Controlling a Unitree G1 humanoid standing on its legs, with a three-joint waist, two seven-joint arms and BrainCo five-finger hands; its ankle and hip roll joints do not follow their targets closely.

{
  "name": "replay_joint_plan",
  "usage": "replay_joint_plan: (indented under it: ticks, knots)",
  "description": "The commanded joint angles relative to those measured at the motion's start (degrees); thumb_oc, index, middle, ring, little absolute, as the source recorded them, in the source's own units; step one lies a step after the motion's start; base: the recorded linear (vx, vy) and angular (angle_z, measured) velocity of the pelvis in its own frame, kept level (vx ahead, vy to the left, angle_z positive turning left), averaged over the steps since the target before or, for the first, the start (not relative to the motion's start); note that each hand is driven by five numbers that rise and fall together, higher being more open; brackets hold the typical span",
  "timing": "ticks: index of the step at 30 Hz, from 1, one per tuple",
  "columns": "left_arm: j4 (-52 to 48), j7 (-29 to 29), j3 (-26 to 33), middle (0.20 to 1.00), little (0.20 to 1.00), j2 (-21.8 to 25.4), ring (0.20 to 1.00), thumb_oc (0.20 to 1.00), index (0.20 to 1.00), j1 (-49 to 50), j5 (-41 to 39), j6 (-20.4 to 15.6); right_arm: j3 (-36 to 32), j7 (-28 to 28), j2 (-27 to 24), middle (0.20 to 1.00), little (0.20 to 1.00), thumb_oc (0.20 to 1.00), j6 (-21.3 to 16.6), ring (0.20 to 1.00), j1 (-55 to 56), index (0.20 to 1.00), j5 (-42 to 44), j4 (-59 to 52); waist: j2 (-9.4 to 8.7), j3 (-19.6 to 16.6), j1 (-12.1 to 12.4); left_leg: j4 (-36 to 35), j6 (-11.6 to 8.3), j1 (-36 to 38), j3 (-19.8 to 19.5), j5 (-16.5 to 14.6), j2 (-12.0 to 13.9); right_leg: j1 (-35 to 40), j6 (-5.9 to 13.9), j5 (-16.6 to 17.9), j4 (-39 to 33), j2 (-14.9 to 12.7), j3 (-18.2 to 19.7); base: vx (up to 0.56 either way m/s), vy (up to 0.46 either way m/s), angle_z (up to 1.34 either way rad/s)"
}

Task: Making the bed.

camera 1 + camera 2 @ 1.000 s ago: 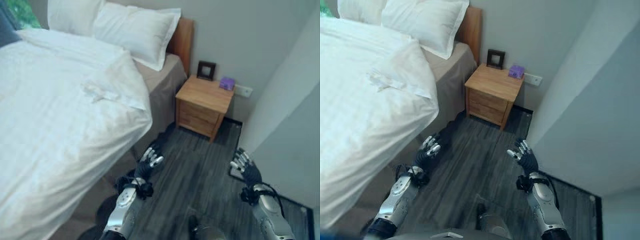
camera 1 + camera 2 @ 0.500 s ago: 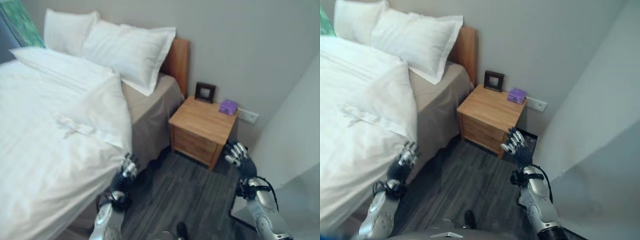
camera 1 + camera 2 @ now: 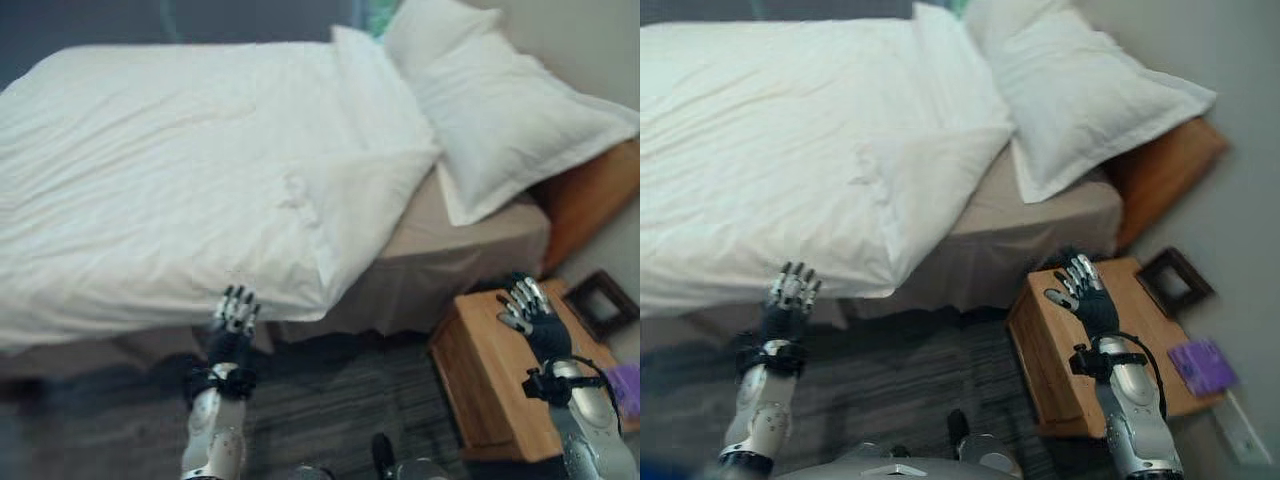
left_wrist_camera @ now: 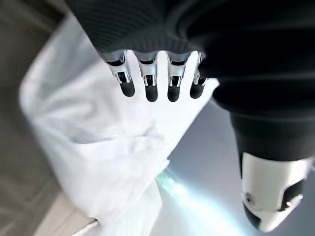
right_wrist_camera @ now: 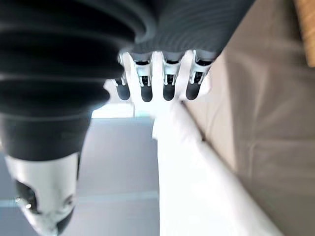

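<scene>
Bed (image 3: 470, 240): mattress under a taupe fitted sheet, bare along the near side at the head end. White duvet (image 3: 180, 180) spread over most of it, soft, lightly creased fabric, near edge hanging over the side of the bed. One corner of the duvet (image 3: 930, 170) is turned back on itself near the pillows, forming a thick triangular flap. Two plump white pillows (image 3: 500, 110) with flat flanged edges lie at the head, one overlapping the other, the nearer one lying inside the mattress edge. Wooden headboard (image 3: 1165, 170), warm brown, smooth.

Left robot hand (image 3: 233, 318): raised in front of the hanging duvet edge, just below it; contact with the cloth cannot be told from the head views. Fingers (image 4: 148, 83) straight and spread in a row, thumb apart, nothing held.

Right robot hand (image 3: 1085, 295): held up over the near corner of the nightstand (image 3: 1055, 370), fingers (image 5: 168, 83) extended and slightly fanned, holding nothing, well apart from the bedding.

Nightstand: light wood, box-shaped, flat top, beside the head of the bed. On it a small dark square picture frame (image 3: 1175, 280) and a flat purple object (image 3: 1202, 365).

Floor (image 3: 900, 380): dark grey wood-grain planks.
</scene>
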Motion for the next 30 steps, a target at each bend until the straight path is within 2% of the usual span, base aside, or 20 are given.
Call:
replay_joint_plan:
  ticks: [1, 3, 8, 9, 11, 14, 15, 17, 20, 21, 23, 24, 26, 27, 28, 29, 30]
  knots:
    - [-2.8, 0.1, 1.0, 1.0, 1.0, 1.6, 1.0, 1.0, 1.0, -2.7, -0.2, -1.8, -1.1, -0.2, 0.3, 1.0, 1.0, 1.0, -2.6, 1.0, 0.4, 1.0, 1.8, -4.3, 2.08, -2.1, -0.7, -7.1, 0.63, 0.7, -4.4, 8.0, -0.2, 2.0, 6.24, -1.0, -1.1, -3.3, 6.5, 0.02, 0.02, 0.47]
    - [-2.7, 1.3, 0.9, 1.0, 1.0, 2.1, 1.0, 1.0, 1.0, -1.8, 1.8, -1.7, 0.4, -0.5, 1.8, 1.0, 1.0, 1.0, -2.0, 1.0, 1.2, 1.0, 0.8, -3.6, 2.93, -3.2, -1.2, -10.2, 0.79, 1.8, -6.9, 9.0, -1.2, 2.3, 6.13, -1.3, -1.8, -2.8, 5.7, 0.06, 0.01, -0.09]
    - [-4.1, 1.4, 3.6, 1.0, 1.0, 2.4, 1.0, 1.0, 1.0, 0.9, 2.9, -1.7, 4.0, 0.7, 4.3, 1.0, 1.0, 1.0, -0.6, 1.0, 1.7, 1.0, 0.5, -0.9, 3.56, -3.7, 0.0, -11.6, 0.74, 4.1, -6.6, 9.1, -1.0, 3.9, 6.16, -1.6, -3.2, -2.8, 5.5, 0.06, 0.016, -0.25]
    - [-5.9, 2.5, 2.3, 1.0, 1.0, 2.1, 1.0, 1.0, 1.0, -0.1, 2.7, -2.7, 5.8, -2.1, 5.8, 1.0, 1.0, 1.0, 0.1, 1.0, -2.4, 1.0, 6.7, 5.7, 3.72, -0.2, 0.1, -13.1, 0.15, 5.1, -2.6, 8.4, 0.8, -3.0, 6.32, 0.4, -1.1, -1.0, 5.6, 0.11, 0.008, -0.21]
    - [-5.5, 1.6, 1.4, 1.0, 1.0, 1.3, 1.0, 1.0, 1.0, 0.6, 2.4, -2.1, 5.6, -2.0, 4.4, 1.0, 1.0, 1.0, 0.6, 1.0, -2.5, 1.0, 4.2, 5.6, 3.68, -1.2, 0.1, -13.1, 0.33, 5.8, -2.6, 8.0, 0.5, -1.4, 6.57, 0.4, -2.6, -1.4, 4.8, 0.11, 0.014, -0.04]
    - [-5.0, 3.0, 0.4, 1.0, 1.0, 1.9, 1.0, 1.0, 1.0, 0.6, 3.5, -2.0, 5.3, -2.1, 4.9, 1.0, 1.0, 1.0, 0.2, 1.0, -3.6, 1.0, 6.9, 5.6, 3.93, -0.8, 0.4, -12.7, 0.85, 6.0, -3.7, 7.6, 0.1, -2.2, 6.78, -0.9, 1.5, -2.0, 4.0, 0.02, 0.066, -0.01]
    - [-5.2, 3.1, 0.6, 1.0, 1.0, 2.5, 1.0, 1.0, 1.0, 0.1, 2.9, -2.0, 6.1, -1.9, 4.9, 1.0, 1.0, 1.0, 0.1, 1.0, -4.9, 1.0, 6.6, 5.5, 4.43, 0.5, 0.5, -12.6, 1.91, 6.3, -3.4, 6.6, 0.0, -8.4, 8.06, -1.2, 12.3, -1.8, 4.3, -0.07, 0.132, -0.04]
    - [-4.9, 4.2, 1.1, 1.0, 1.0, 3.4, 1.0, 1.0, 1.0, -0.6, 5.2, -2.2, 7.0, -2.2, 5.0, 1.0, 1.0, 1.0, 0.5, 1.0, -5.5, 1.0, 4.4, 5.5, 4.87, 1.8, 0.3, -12.8, 2.41, 7.5, -2.7, 5.6, 0.0, -13.1, 10.72, 0.0, 22.2, -1.6, 4.5, -0.02, 0.11, -0.44]
    - [-4.7, 6.1, 2.0, 1.0, 1.0, 4.1, 1.0, 1.0, 1.0, -1.6, 7.0, -3.0, 7.8, -2.6, 6.1, 1.0, 1.0, 1.0, 0.6, 1.0, -5.8, 1.0, 4.7, 5.8, 5.06, 1.9, -0.4, -13.1, 1.85, 9.4, -3.1, 4.5, -0.2, -15.0, 10.95, 1.6, 20.5, -2.4, 3.8, 0.24, -0.01, -0.06]
    - [-5.7, 6.5, 3.0, 1.0, 1.0, 4.4, 1.0, 1.0, 1.0, -2.3, 6.7, -3.5, 8.0, -2.2, 6.2, 1.0, 1.0, 1.0, 0.6, 1.0, -5.4, 1.0, 5.0, 5.5, 5.04, 1.2, -1.3, -13.1, 0.94, 10.9, -3.3, 3.3, -0.2, -15.6, 10.16, 2.5, 13.1, -3.6, 2.3, 0.34, -0.095, 0.23]
    - [-5.1, 7.2, 3.1, 1.0, 1.0, 5.1, 1.0, 1.0, 1.0, -3.7, 7.4, -4.1, 8.0, -2.1, 5.3, 1.0, 1.0, 1.0, 0.6, 1.0, -4.1, 1.0, 3.2, 5.5, 4.78, 1.0, -3.2, -13.1, 0.02, 12.8, -4.8, 2.2, 0.1, -15.5, 9.87, 4.3, 6.2, -3.1, 3.5, 0.4, -0.145, 0.18]
    - [-4.2, 8.3, 2.5, 1.0, 1.0, 5.6, 1.0, 1.0, 1.0, -4.7, 8.1, -4.6, 8.2, -1.9, 4.9, 1.0, 1.0, 1.0, 0.7, 1.0, -3.2, 1.0, 2.5, 5.2, 4.48, 0.7, -3.9, -13.1, -0.59, 13.7, -5.5, 2.0, 0.6, -14.7, 9.62, 3.7, 5.6, -2.4, 5.3, 0.3, -0.166, 0.19]
    - [-4.7, 7.9, 1.9, 1.0, 1.0, 5.2, 1.0, 1.0, 1.0, -4.8, 8.6, -4.5, 8.1, -1.8, 5.1, 1.0, 1.0, 1.0, 0.8, 1.0, -2.4, 1.0, 3.1, 5.0, 4.63, 0.4, -3.9, -13.1, -0.86, 13.6, -6.4, 3.1, 1.4, -13.6, 9.13, 2.7, 5.8, -1.9, 5.8, 0.21, -0.174, 0.34]
    - [-5.0, 8.8, 1.6, 1.0, 1.0, 4.2, 1.0, 1.0, 1.0, -5.7, 8.3, -4.6, 8.9, -1.3, 4.6, 1.0, 1.0, 1.0, 0.8, 1.0, -2.6, 1.0, 4.3, 5.0, 4.13, -0.6, -4.1, -13.1, -1.48, 13.5, -6.5, 3.9, 2.5, -12.2, 7.41, 1.6, 6.2, -0.6, 6.2, 0.23, -0.248, 0.54]
    - [-4.7, 8.4, 1.4, 1.0, 1.0, 4.1, 1.0, 1.0, 1.0, -6.4, 8.2, -4.7, 8.8, -1.1, 3.9, 1.0, 1.0, 1.0, 0.7, 1.0, -2.8, 1.0, 4.5, 4.7, 4.44, -0.8, -4.0, -11.5, -2.36, 13.2, -6.4, 6.0, 3.6, -11.0, 6.39, 0.8, 5.8, 0.1, 5.6, 0.23, -0.25, 0.57]
    - [-4.6, 8.4, 1.4, 1.0, 1.0, 4.1, 1.0, 1.0, 1.0, -6.4, 8.2, -4.7, 8.8, -1.1, 3.8, 1.0, 1.0, 1.0, 0.7, 1.0, -2.8, 1.0, 4.5, 4.7, 4.5, -0.8, -4.1, -11.5, -2.41, 13.2, -6.5, 6.0, 3.6, -10.9, 6.35, 0.8, 5.7, 0.1, 5.5, 0.17, -0.225, 0.37]
    - [-4.9, 8.1, 0.5, 1.0, 1.0, 3.7, 1.0, 1.0, 1.0, -8.1, 8.0, -4.8, 7.9, -0.9, 2.5, 1.0, 1.0, 1.0, 0.0, 1.0, -2.8, 1.0, 6.0, 4.2, 4.24, -0.3, -4.3, -0.1, -4.12, 8.0, -7.7, 11.6, 5.1, -8.1, 4.41, 0.2, 4.6, 0.0, 3.8, 0.14, -0.239, 0.33]
